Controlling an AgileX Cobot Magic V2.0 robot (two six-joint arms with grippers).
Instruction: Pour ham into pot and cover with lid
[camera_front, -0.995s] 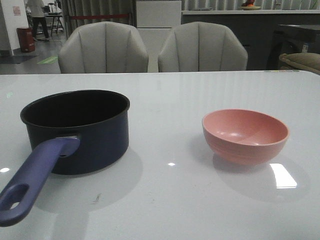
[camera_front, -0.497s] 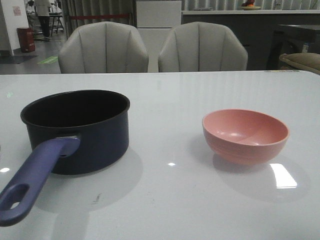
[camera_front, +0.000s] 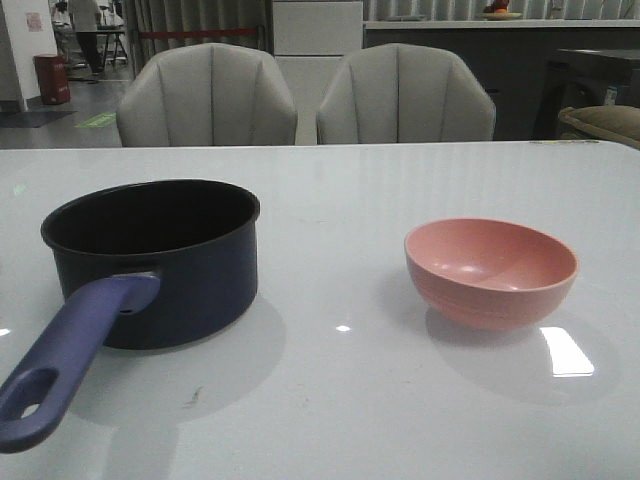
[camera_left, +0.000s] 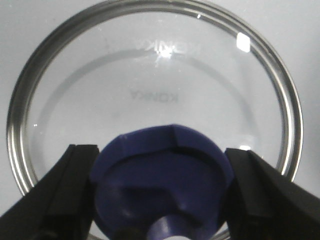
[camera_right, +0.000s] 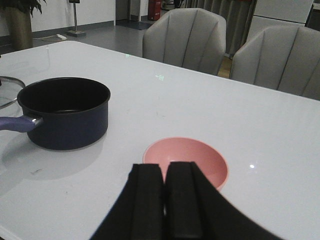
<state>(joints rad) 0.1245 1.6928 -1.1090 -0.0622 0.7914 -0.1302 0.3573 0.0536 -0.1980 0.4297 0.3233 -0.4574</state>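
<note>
A dark navy pot (camera_front: 155, 262) sat on the left side of a glossy white table (camera_front: 340, 400), its long purple-blue handle (camera_front: 70, 360) reaching toward the camera and ending in an oval hole. A pink bowl (camera_front: 490, 270) stood well apart from it on the right side. No ham could be made out in either the bowl or the pot. Two grey padded chairs (camera_front: 300, 95) stood behind the far edge of the table.

In the left wrist view, the clear glass lid (camera_left: 155, 75) was held just above the white surface, its metal rim (camera_left: 280, 85) ringing the glass. Faint lettering on the glass read as "KONKA", seen twice, once reversed. The left gripper (camera_left: 162, 195) was partly closed, with one black finger (camera_left: 65, 195) on each side of the lid's dark blue knob (camera_left: 162, 180); the fingers were gripping the knob.

In the right wrist view, the right gripper (camera_right: 164, 200) hung above the table near the pink bowl, its two black fingers (camera_right: 145, 200) pressed together with nothing between them. An edge of the lid showed at the left edge of that view, beside the pot.
</note>
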